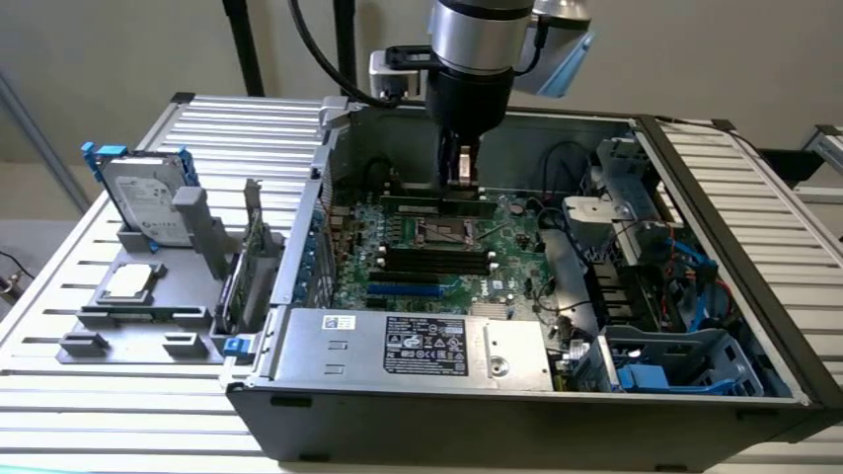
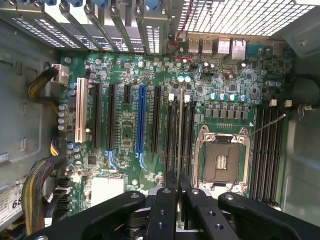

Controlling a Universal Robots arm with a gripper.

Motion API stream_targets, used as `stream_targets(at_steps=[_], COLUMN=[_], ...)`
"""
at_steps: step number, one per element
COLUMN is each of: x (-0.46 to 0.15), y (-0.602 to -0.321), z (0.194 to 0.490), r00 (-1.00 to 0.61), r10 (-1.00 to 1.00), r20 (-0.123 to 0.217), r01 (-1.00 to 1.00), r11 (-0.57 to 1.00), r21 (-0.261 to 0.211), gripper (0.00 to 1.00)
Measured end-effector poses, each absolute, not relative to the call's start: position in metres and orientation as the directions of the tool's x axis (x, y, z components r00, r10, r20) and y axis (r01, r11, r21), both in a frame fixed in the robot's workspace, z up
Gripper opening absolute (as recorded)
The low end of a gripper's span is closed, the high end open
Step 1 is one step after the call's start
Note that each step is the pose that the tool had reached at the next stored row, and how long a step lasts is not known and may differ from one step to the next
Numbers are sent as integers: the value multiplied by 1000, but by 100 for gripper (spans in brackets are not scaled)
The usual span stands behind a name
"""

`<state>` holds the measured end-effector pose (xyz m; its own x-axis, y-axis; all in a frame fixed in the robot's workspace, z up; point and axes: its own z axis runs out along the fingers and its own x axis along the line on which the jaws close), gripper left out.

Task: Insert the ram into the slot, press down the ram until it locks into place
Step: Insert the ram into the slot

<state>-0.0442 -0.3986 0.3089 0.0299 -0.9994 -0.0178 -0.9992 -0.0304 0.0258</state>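
My gripper point(image 1: 460, 184) hangs inside the open computer case, over the green mainboard point(image 1: 514, 242), and is shut on the ram point(image 1: 428, 204), a long green stick held level below the fingers. In the wrist view the ram point(image 2: 178, 140) shows edge-on as a thin pale line running out from between the two black fingers point(image 2: 169, 205). It lies lengthwise along the group of long black slots point(image 2: 172, 140) beside the processor socket. The same black slots point(image 1: 435, 262) show in the exterior view. Which slot lies under the ram, and whether they touch, I cannot tell.
The square metal processor socket point(image 2: 221, 160) sits next to the slots, with more black slots point(image 2: 267, 150) beyond it. A blue socket point(image 2: 141, 120) and a white one point(image 2: 80, 110) lie further off. The power supply point(image 1: 409, 341), cables point(image 2: 42, 85) and case walls hem the board in.
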Motion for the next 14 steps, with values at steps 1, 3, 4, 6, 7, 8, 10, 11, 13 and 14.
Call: stream_targets(at_steps=[1, 3, 4, 6, 7, 8, 10, 11, 13, 14], x=[-44, -43, -43, -42, -42, -42, -40, -40, -38, -37], y=[-399, -399, -400, -401, -402, -402, -404, -404, -405, -406], z=[307, 304, 302, 299, 298, 296, 293, 292, 290, 288], r00=[30, 31, 31, 32, 32, 32, 33, 33, 34, 35], r10=[-999, -999, -999, -999, -999, -999, -999, -999, -999, -999], r20=[-18, -20, -20, -22, -22, -23, -25, -26, -27, -27], r01=[-999, -999, -999, -999, -999, -999, -999, -999, -999, -999], r11=[-31, -31, -32, -32, -33, -33, -34, -34, -35, -36], r21=[26, 26, 26, 26, 26, 26, 26, 26, 26, 26], gripper=[13, 13, 13, 13, 13, 13, 13, 13, 13, 13])
